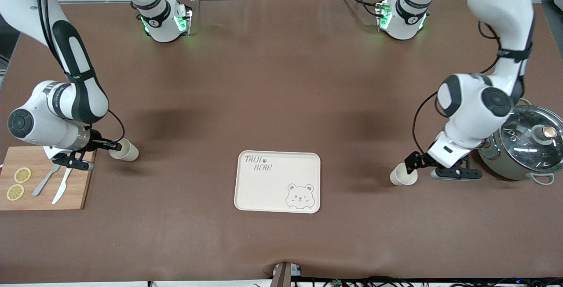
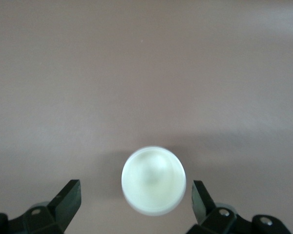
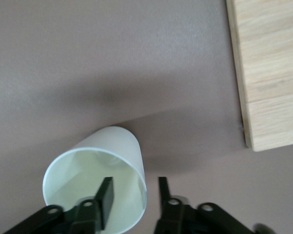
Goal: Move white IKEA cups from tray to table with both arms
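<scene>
We see the left gripper high above one cup on the table, toward the left arm's end, near a lidded pot. Only the left wrist view shows its jaws standing wide, clear of that upright cup on both sides. The right gripper is at the other cup, beside the wooden board with lemon slices and cutlery. The right wrist view shows what the front view hides — one finger inside this upright cup, one outside, jaws narrow about its wall. The bear-printed tray lies between the cups — nearer to the front camera
</scene>
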Controlling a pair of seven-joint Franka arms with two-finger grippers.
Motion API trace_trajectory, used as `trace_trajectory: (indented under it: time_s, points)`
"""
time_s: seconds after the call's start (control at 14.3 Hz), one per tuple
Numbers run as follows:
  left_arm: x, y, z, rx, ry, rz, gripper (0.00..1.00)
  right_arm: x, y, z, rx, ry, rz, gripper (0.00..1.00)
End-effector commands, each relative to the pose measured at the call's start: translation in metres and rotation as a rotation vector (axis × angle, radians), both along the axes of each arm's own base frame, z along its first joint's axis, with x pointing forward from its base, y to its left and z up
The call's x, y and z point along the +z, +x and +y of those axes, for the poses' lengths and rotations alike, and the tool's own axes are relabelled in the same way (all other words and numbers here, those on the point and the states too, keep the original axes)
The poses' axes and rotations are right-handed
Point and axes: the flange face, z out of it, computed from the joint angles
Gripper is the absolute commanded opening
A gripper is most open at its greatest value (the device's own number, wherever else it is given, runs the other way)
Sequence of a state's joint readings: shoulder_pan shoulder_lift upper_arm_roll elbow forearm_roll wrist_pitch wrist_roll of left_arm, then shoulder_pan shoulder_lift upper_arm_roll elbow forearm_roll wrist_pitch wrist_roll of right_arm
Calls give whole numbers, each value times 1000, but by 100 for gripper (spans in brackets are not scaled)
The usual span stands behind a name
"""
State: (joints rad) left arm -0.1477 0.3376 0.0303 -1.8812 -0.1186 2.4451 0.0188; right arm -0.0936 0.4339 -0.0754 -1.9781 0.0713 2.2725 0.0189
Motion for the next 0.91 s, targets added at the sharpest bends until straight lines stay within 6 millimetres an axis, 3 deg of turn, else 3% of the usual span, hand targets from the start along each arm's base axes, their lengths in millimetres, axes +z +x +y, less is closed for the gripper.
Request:
trace_trajectory:
  time_s: [0.0,0.14,0.28,0.42,0.63,0.84]
  points:
    - [84,-5,5,-20,-1,98,100,14,-6,0,4,4,16,100]
    - [129,-12,10,2,19,157,100,26,-2,4,15,18,82,100]
    - [154,-23,13,10,18,173,100,53,6,16,37,36,174,100]
    - [169,-30,29,30,21,165,100,70,15,22,-1,24,182,100]
    - [188,-42,31,32,18,167,100,117,27,10,-26,40,221,100]
    - [201,-51,34,34,23,170,100,157,39,15,-6,50,210,100]
